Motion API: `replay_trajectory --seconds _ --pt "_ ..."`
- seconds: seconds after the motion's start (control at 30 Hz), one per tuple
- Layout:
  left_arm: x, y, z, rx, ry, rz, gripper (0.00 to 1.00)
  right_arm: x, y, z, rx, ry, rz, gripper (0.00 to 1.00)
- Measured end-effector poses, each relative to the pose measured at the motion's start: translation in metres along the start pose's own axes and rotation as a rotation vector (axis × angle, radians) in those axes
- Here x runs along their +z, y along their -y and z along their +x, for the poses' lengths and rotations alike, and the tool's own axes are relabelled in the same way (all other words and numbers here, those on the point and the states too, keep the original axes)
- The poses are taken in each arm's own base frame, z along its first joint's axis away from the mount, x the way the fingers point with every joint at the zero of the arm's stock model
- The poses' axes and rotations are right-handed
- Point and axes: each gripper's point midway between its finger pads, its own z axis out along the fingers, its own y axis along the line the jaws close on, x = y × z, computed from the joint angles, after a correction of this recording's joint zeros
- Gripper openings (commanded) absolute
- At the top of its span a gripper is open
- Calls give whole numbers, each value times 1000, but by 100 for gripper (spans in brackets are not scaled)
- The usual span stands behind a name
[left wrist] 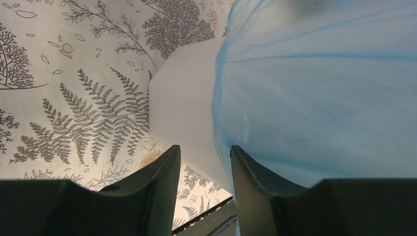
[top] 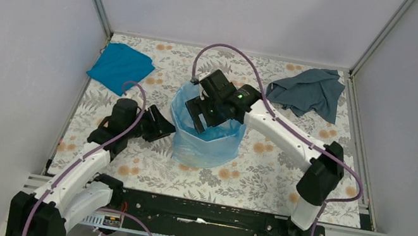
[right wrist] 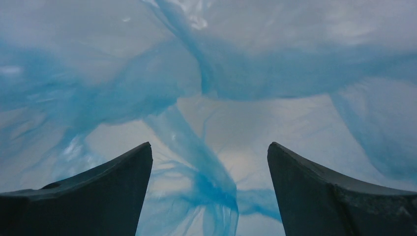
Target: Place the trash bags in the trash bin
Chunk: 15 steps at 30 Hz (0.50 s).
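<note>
Covering one hard white bin (left wrist: 182, 98), one thin, shiny, crinkly blue bag (top: 205, 143) hangs over it. The right pincer (right wrist: 209, 145) is spread wide inside; the left pincer (left wrist: 205, 147), narrow, holds nothing beside it.

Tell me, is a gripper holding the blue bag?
Nothing is held. The right gripper is open inside the trash bag; the left gripper is open beside the trash bin.

— How much of the trash bin (left wrist: 182, 98) shows?
— Only one white wall. The trash bag (top: 206, 140) drapes over the rest, and inside the bin its film veils the floor beyond telling.
</note>
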Motion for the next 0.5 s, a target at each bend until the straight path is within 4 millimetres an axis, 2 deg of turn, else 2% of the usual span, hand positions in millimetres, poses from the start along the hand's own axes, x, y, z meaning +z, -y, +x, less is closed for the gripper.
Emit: replay_trajectory --seconds 0.27,0.5 --pt "6 -5 1 0 -2 2 46 50 10 29 -11 -98 47 98" --pt "7 -7 2 1 -1 4 46 78 17 58 -4 -124 76 98"
